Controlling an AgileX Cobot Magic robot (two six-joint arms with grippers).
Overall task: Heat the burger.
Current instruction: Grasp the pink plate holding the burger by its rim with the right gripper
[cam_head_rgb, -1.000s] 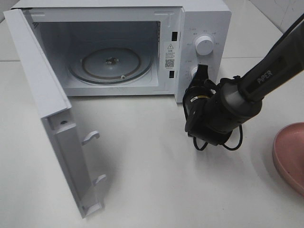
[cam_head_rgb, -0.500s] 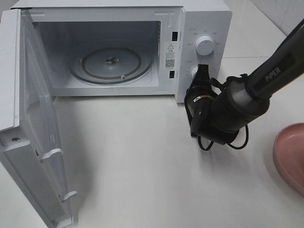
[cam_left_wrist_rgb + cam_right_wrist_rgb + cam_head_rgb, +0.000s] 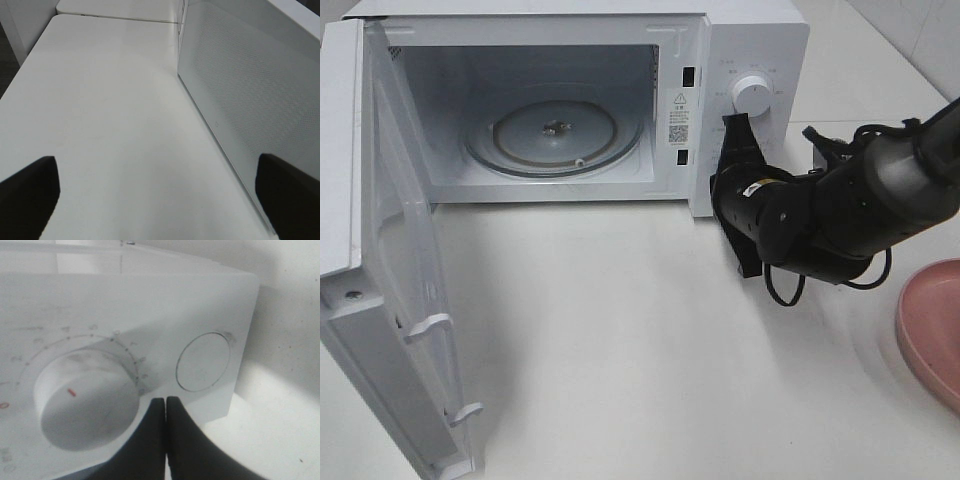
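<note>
White tabletop (image 3: 620,330) beneath, right arm (image 3: 880,195) extends level, fingers (image 3: 185,445) pressed together, perhaps touching the microwave (image 3: 780,60).

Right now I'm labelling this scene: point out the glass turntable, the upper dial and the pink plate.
glass turntable (image 3: 555,142), exterior high view, glass near its hub.
upper dial (image 3: 751,95), exterior high view, knob's front face.
pink plate (image 3: 932,322), exterior high view, bare inner surface.

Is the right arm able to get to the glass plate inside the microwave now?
Probably yes. The door is swung wide open and nothing sits in the opening. The right gripper, shut, is at the control panel just beside it. The glass plate lies bare.
</note>
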